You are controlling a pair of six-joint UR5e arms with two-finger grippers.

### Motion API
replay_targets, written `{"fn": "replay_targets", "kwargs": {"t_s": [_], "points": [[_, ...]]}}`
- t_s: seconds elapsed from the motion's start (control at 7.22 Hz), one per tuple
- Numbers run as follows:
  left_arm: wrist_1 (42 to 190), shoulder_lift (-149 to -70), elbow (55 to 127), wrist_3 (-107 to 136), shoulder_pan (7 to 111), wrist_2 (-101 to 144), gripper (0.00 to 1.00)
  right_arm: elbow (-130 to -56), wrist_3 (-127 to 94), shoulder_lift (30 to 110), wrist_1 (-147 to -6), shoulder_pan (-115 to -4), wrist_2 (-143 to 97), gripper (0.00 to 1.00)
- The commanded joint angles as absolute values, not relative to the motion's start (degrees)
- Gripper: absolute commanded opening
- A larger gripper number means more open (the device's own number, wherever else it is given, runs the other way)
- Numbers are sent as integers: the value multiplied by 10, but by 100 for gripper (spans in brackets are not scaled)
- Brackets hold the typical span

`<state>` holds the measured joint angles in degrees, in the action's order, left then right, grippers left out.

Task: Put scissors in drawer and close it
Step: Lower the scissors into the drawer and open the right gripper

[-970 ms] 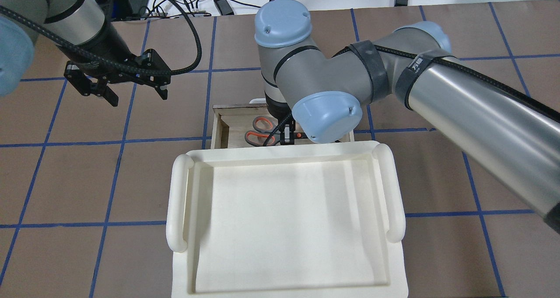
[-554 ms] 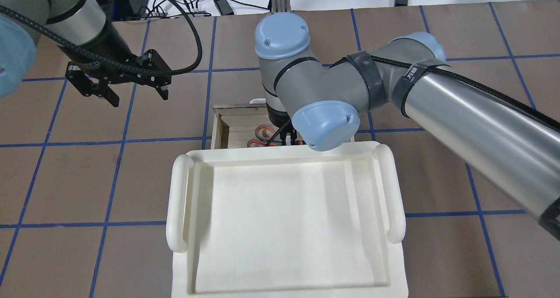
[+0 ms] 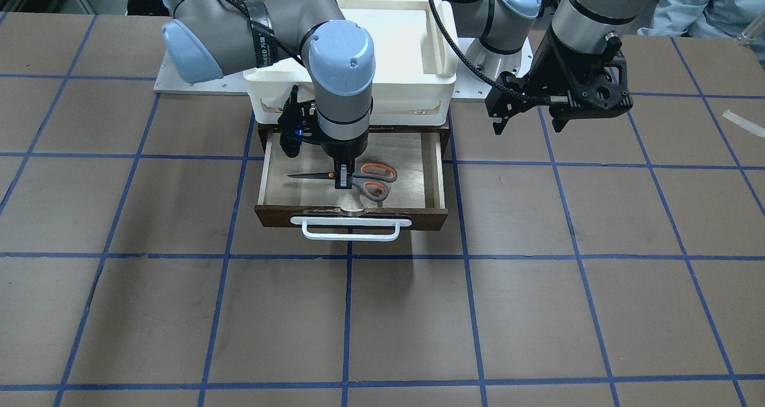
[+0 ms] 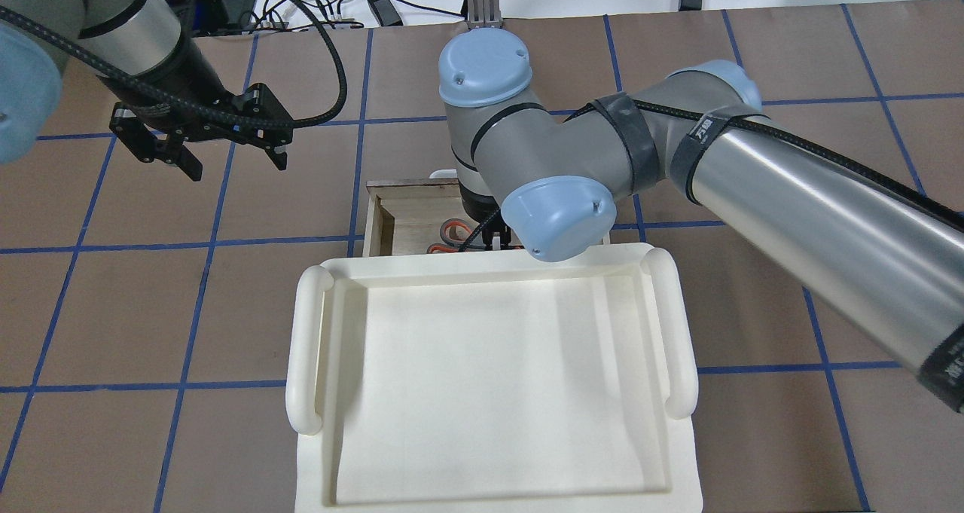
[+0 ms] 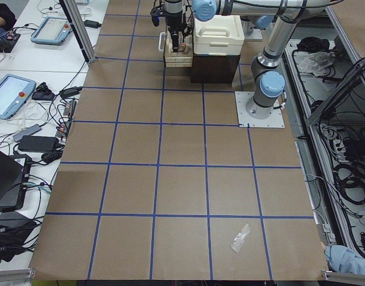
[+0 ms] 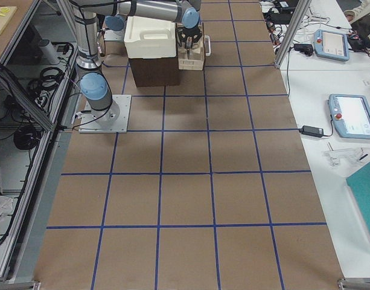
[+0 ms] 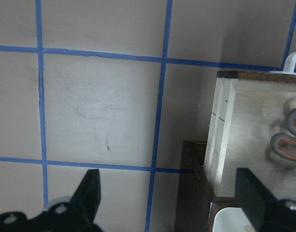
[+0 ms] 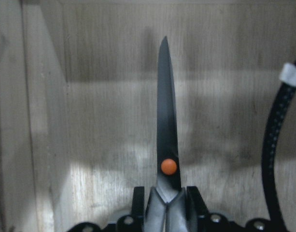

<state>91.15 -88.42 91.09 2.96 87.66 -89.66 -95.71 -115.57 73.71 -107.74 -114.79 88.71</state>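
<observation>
- So, the scissors (image 3: 358,180) are down inside the drawer (image 3: 412,183), lying across it, with the blades toward the robot's right and the looped handles toward the middle.
- The right gripper (image 3: 343,180) is clamped on them at the orange pivot. In its wrist view the blade runs straight out over the pale wooden floor.
- We cannot tell whether the scissors rest on that floor or hang just above it.
- The left gripper (image 4: 237,163) hovers off to the robot's left of the drawer, fingers spread and holding nothing.
- The drawer stands pulled out from under the white tray (image 4: 307,347), and nothing touches its bar handle (image 3: 351,229).
- We judge the carrying as good as done. What is left is to let go, lift clear and push the drawer shut.
</observation>
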Motion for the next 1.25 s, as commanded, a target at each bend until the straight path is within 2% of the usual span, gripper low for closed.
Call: {"fn": "replay_targets", "kwargs": {"t_s": [0.0,0.28,0.83,1.11], "points": [[909,-882,904,29,876,-898,100,-956,-1155,736,-1078,-1148,884,73],[908,-886,897,27,875,-889,100,-948,-1147,737,-1078,-1148,880,83],[897,-925,892,40,875,-879,100,-875,-1109,750,-1027,-1131,881,83],[846,-961,885,38,885,-878,100,-871,-991,780,-998,-1077,889,87]]}}
